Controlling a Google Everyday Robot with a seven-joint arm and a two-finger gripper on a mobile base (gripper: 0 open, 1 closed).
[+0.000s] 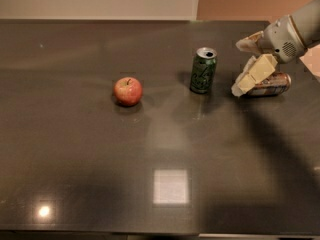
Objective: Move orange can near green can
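The green can stands upright on the dark table, right of centre. The orange can lies on its side to the right of the green can, clearly apart from it, with its silver top pointing right. My gripper comes in from the right edge and sits between the two cans. Its fingers are spread, with the lower finger above the lying can's left end and partly hiding it. Nothing is held between the fingers.
A red apple sits left of the green can. The table's far edge meets a pale wall at the top. My arm reaches in from the upper right.
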